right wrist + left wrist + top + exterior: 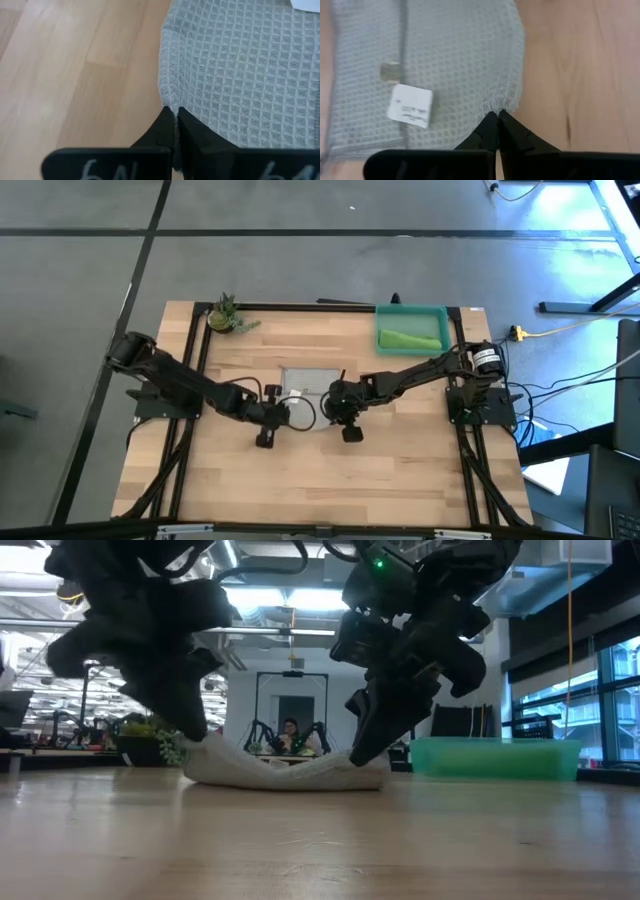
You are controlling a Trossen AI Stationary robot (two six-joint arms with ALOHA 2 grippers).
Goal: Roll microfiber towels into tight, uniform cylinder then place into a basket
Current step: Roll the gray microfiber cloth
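The light grey waffle-weave towel [308, 380] lies spread in the middle of the table, and a white label [410, 105] shows on it. My left gripper [287, 408] is shut on its near left corner. My right gripper [333, 402] is shut on its near right corner. In the low view the towel [285, 772] rests on the wood between the two grippers. The lime green towel [410, 338] lies rolled inside the teal basket [440, 312] at the far right. My left gripper pinches the grey towel's edge at its near left corner [501, 102] between its two fingertips, slanting down from the left. The corner [207, 747] is raised slightly and the rest lies on the table. My right gripper pinches the grey towel's edge at its near right corner [169, 97] between its two fingertips, slanting down from the right. The cloth beyond the fingers lies on the table [350, 775].
A small potted plant [225, 315] stands at the far left of the table. The basket [495, 755] stands to the far right of the towel. Bare wood lies along the near half of the table [320, 480].
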